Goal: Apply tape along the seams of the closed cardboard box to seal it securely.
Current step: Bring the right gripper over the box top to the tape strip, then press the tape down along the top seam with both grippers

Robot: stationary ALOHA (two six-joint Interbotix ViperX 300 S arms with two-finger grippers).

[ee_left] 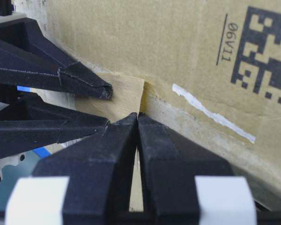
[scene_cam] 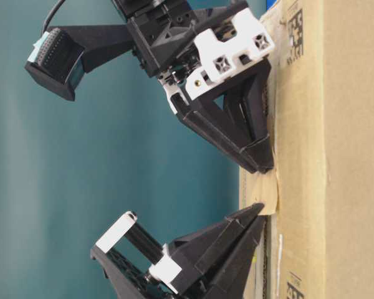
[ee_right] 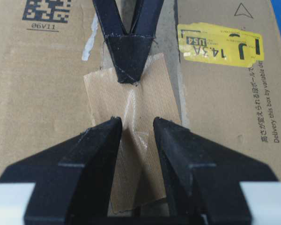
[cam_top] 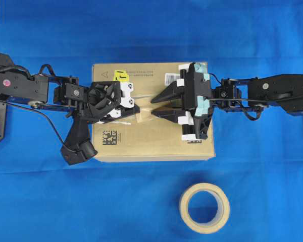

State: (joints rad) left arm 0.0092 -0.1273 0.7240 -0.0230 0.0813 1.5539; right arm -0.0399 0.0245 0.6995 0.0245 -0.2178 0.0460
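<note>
Seen from overhead, the brown corrugated cardboard box (cam_top: 154, 113) sits at the centre of a wrinkled blue cloth (cam_top: 40, 201), its flat top carrying a yellow sticker (cam_top: 121, 75), a white barcode label (cam_top: 172, 77) and a black square code (cam_top: 109, 137). The left gripper (cam_top: 137, 109) reaches in from the left of the frame and the right gripper (cam_top: 153, 107) from the right, their black wedge tips nearly meeting over the small tan piece of tape (cam_top: 143, 116) at the box's middle. A smooth beige ring-shaped tape roll (cam_top: 204, 207) lies on the cloth in the lower right, well apart from the box. In the table-level view, which appears turned on its side, the box fills the right edge, and the tape (scene_cam: 262, 193) lies on its surface between the two sets of dark, angular fingers, one above and one below. From the left wrist, the left gripper's matte fingers (ee_left: 110, 154) are pressed together at their tips, which touch the ribbed tape (ee_left: 126, 93); whether they pinch it cannot be told. A pale torn strip (ee_left: 213, 115) runs beside the seams (ee_left: 178, 115). In the right wrist view, the right gripper (ee_right: 137, 127) has its jaws spread wide, straddling the wrinkled, finely ribbed rectangle of tape (ee_right: 131, 112) laid across the dark seam line (ee_right: 171, 47), gripping nothing.
</note>
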